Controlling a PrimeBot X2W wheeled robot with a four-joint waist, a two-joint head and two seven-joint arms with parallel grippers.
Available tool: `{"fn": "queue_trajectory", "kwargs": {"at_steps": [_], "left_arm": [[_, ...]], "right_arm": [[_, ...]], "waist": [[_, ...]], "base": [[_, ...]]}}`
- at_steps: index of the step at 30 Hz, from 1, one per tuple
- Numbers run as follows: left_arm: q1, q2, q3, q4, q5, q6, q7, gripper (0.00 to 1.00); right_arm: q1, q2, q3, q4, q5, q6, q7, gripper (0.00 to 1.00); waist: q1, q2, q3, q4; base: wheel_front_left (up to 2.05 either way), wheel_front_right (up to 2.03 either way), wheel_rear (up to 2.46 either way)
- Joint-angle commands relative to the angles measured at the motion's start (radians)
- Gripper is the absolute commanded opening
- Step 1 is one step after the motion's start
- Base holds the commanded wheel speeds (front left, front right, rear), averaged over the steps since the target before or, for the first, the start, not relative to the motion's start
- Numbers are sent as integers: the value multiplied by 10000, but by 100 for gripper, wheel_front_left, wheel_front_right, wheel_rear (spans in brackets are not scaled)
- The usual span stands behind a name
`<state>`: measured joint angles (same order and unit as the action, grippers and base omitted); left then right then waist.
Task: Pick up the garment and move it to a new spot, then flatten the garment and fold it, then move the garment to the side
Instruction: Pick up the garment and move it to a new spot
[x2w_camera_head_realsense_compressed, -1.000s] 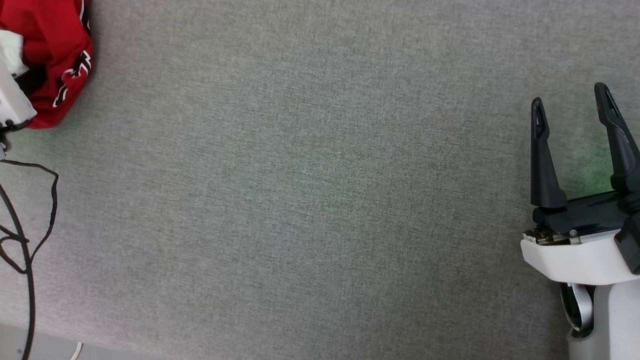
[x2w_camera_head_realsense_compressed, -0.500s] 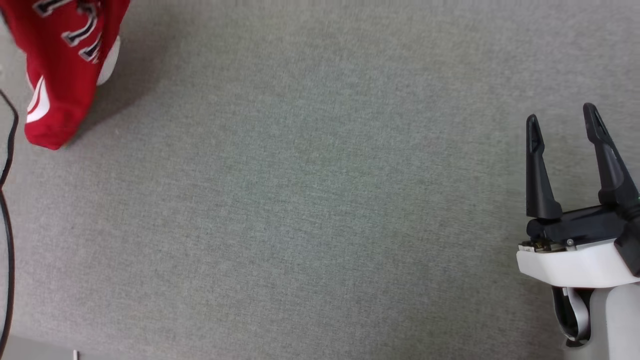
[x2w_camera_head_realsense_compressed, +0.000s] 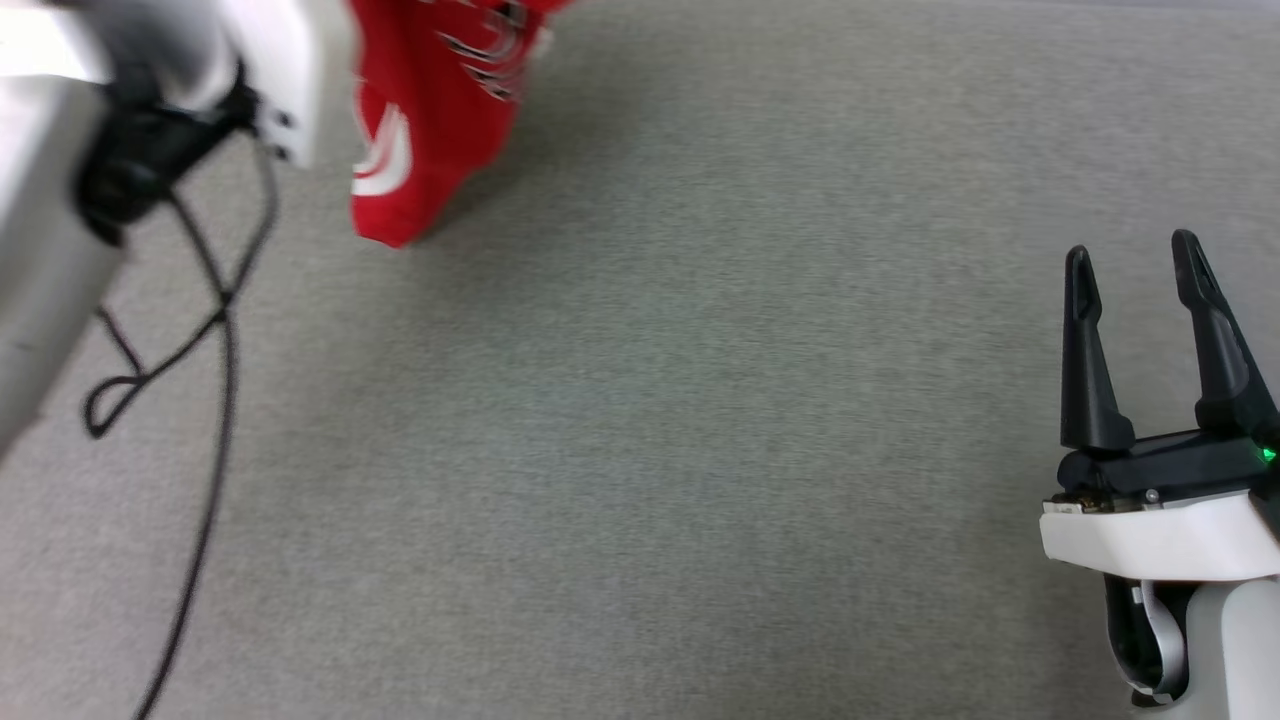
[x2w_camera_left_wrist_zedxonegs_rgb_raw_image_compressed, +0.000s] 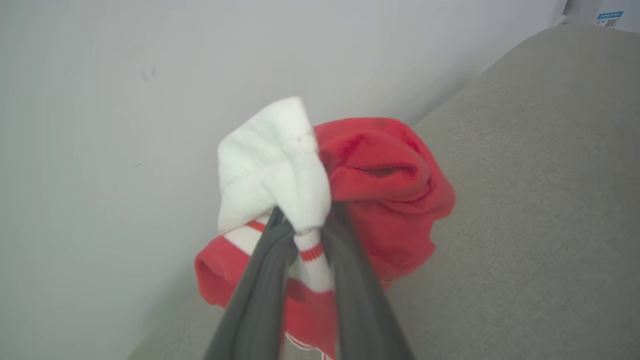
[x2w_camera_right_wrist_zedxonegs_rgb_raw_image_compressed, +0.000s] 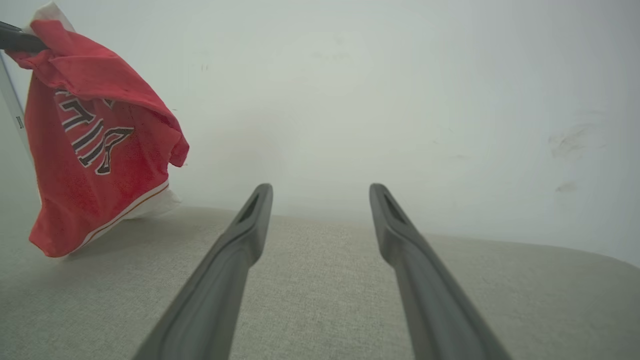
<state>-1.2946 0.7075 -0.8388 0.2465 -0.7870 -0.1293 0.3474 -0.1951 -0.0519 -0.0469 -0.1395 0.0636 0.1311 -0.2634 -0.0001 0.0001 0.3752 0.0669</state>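
left gripper (x2w_camera_left_wrist_zedxonegs_rgb_raw_image_compressed: 307, 220): jaws pinched on the white sleeve of the garment (x2w_camera_left_wrist_zedxonegs_rgb_raw_image_compressed: 385, 190), wrist raised, jersey dangling, lowest tip near the grey surface (x2w_camera_head_realsense_compressed: 700, 420) by the wall (x2w_camera_right_wrist_zedxonegs_rgb_raw_image_compressed: 400, 100); hung further inward than a second earlier. right gripper (x2w_camera_head_realsense_compressed: 1132, 250): jaws spread, low right; open surface between the two.

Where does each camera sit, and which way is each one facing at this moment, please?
Head view: on the head, looking down on the grey surface; shows the blurred left arm and the open right end effector.
Left wrist view: on the left wrist, facing the wall; the left end effector is shut on the garment.
Right wrist view: on the right wrist, looking low across the surface to the wall; its own open fingers show.
Shared: all three views show the garment.
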Motion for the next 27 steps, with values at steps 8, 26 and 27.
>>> {"fn": "queue_trajectory", "kwargs": {"at_steps": [8,26,27], "left_arm": [[-206,-1819,-2236,-552,263,0,-417,0],[3542,-4564,-4420,-546,1283,-3,920,0],[3714,-4585,-4413,-571,1401,-3,1034,0]], "right_arm": [[157,28,-270,43,399,-7,-21,100],[13,28,-657,64,771,-7,-21,100],[-10,28,-655,74,776,-7,-21,100]], "waist": [[1,-1,-134,-1457],[1,-1,362,-2640],[1,-1,409,-2654]], "base": [[0,0,0],[0,0,0],[0,0,0]]}}
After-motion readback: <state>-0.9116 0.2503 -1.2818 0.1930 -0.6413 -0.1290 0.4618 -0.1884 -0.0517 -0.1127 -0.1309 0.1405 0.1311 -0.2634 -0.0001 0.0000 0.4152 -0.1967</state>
